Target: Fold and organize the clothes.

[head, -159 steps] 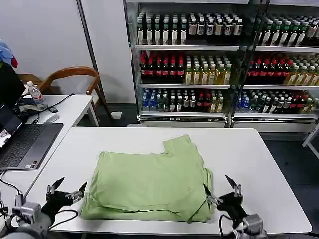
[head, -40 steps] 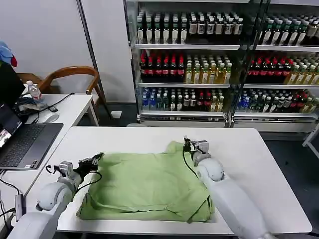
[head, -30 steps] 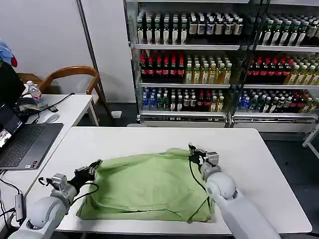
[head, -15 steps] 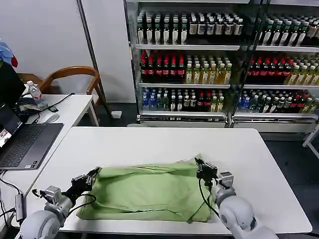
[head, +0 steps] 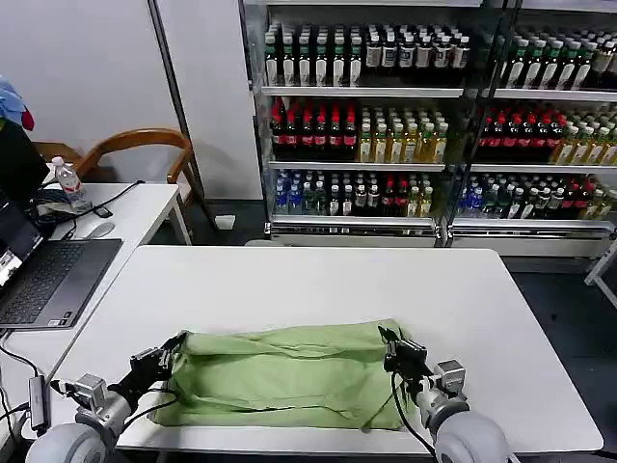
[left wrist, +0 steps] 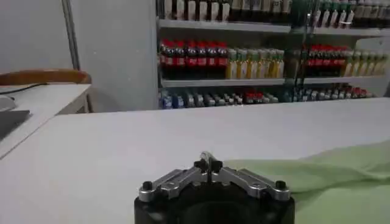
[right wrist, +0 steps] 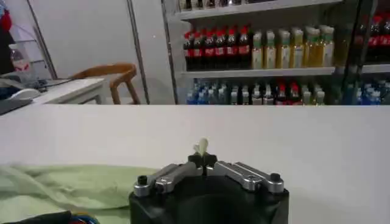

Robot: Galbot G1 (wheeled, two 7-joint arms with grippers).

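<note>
The light green shirt (head: 289, 376) lies as a folded band along the near part of the white table (head: 318, 275). My left gripper (head: 176, 340) is shut on the cloth at the band's far left corner. At the far right corner my right gripper (head: 388, 338) is shut on the cloth as well. In the left wrist view the left gripper (left wrist: 209, 163) pinches a small fold, and the shirt (left wrist: 341, 173) spreads beside it. In the right wrist view a pale tuft sticks up from the shut right gripper (right wrist: 202, 157), with the shirt (right wrist: 73, 185) to one side. Collar, buttons and print are hidden.
A side table at the left carries an open laptop (head: 43, 280) and a water bottle (head: 67, 178). A wooden chair (head: 135, 145) stands behind it. Shelves of drink bottles (head: 386, 125) fill the back. The far half of the white table is bare.
Both grippers, shut on the shirt's far edge, have drawn it toward the table's near edge. The shirt went from a deep folded block to a narrow folded band.
</note>
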